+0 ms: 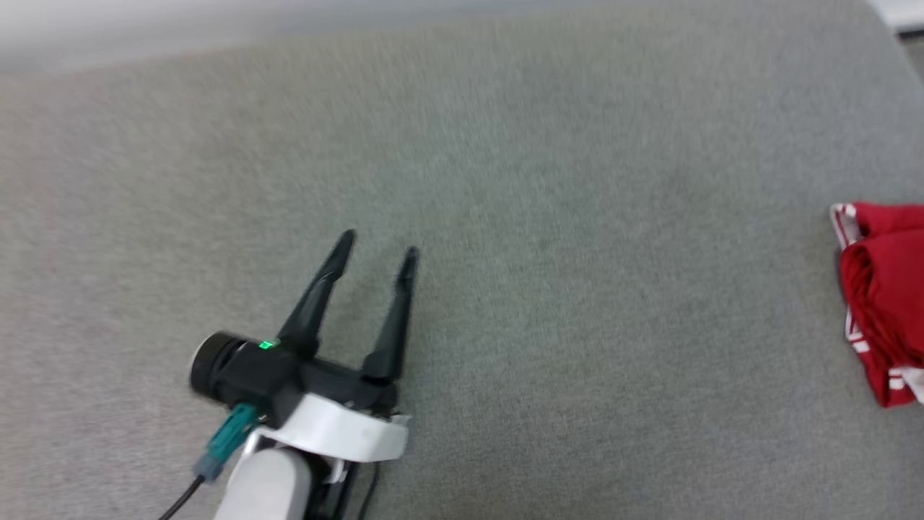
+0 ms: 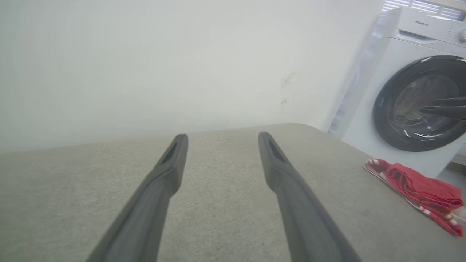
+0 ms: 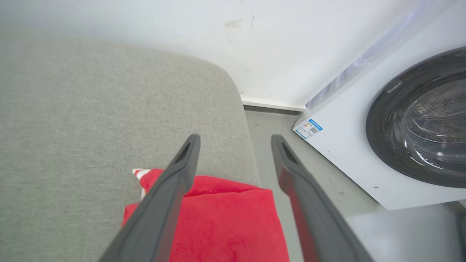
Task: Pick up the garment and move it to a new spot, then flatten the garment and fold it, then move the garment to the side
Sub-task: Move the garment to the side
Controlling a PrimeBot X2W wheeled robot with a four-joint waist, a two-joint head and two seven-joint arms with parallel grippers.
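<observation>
The folded garment is seen at the right edge of the cushion, ungripped under the wide-spread right gripper, the left gripper equally wide; the task is not yet done, a grasp of the garment still being needed.

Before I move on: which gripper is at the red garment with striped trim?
The right gripper: the red striped-trim garment lies under its open fingers at the edge of the grey fabric surface. The left gripper is over bare surface, well apart.
</observation>
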